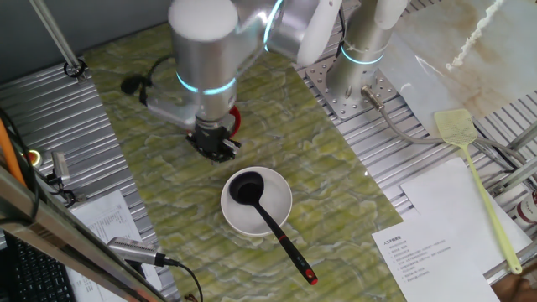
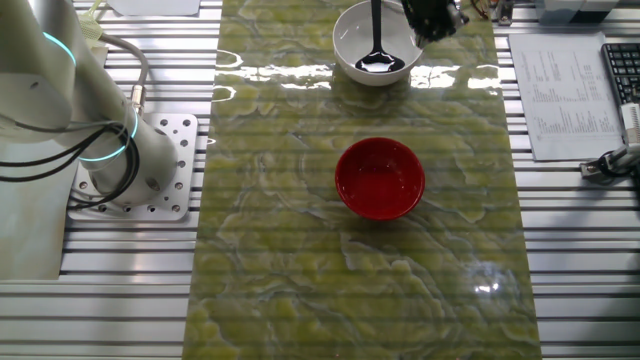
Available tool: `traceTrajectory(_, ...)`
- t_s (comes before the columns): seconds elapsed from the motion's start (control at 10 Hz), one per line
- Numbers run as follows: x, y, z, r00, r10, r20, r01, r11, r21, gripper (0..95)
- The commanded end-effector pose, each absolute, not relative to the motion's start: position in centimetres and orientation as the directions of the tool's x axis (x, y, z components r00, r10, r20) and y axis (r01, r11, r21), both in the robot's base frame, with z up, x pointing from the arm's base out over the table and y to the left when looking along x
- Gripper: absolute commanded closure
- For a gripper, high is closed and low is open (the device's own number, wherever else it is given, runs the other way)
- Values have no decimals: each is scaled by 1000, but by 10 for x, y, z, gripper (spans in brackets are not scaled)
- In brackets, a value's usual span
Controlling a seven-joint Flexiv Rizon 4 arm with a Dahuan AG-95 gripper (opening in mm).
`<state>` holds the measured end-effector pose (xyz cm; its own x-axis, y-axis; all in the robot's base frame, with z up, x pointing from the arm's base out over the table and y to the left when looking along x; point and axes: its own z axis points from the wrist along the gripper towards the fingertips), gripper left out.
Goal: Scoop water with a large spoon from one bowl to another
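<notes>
The large spoon, a black ladle [image 1: 246,190], lies with its scoop in the white bowl [image 1: 273,216]. Its thin handle rests on the rim and ends in a red tip [image 1: 310,278] on the mat. In the other fixed view the scoop [image 2: 376,62] sits in the white bowl [image 2: 345,50] at the top edge. The red bowl [image 2: 380,178] stands mid-mat; in one fixed view only a sliver of the red bowl [image 1: 235,117] shows behind the wrist. My gripper [image 1: 216,149] [image 2: 432,22] hangs beside the white bowl, apart from the ladle, its fingers apparently open and holding nothing.
A green marbled mat [image 1: 327,168] covers the table's middle. The arm's base [image 2: 130,160] stands at one side. A yellow fly swatter [image 1: 470,159] and paper sheets [image 1: 436,226] lie off the mat, and a keyboard [image 2: 622,75] sits at the table's edge.
</notes>
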<state>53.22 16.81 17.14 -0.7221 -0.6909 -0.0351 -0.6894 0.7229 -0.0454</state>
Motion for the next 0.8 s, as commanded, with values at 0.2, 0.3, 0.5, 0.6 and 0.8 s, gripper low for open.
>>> traceTrajectory(0.2, 523, 194, 171, -605, -796, -21, -794, 605, -60, 950)
traceTrajectory(0.3, 521, 198, 171, -599, -800, -22, -798, 599, -60, 950)
traceTrajectory(0.5, 521, 210, 175, -570, -822, -23, -820, 570, -60, 950)
traceTrajectory(0.6, 522, 211, 177, -555, -832, -19, -830, 555, -57, 950)
traceTrajectory(0.8, 522, 211, 177, -479, -878, 13, -877, 477, -65, 950)
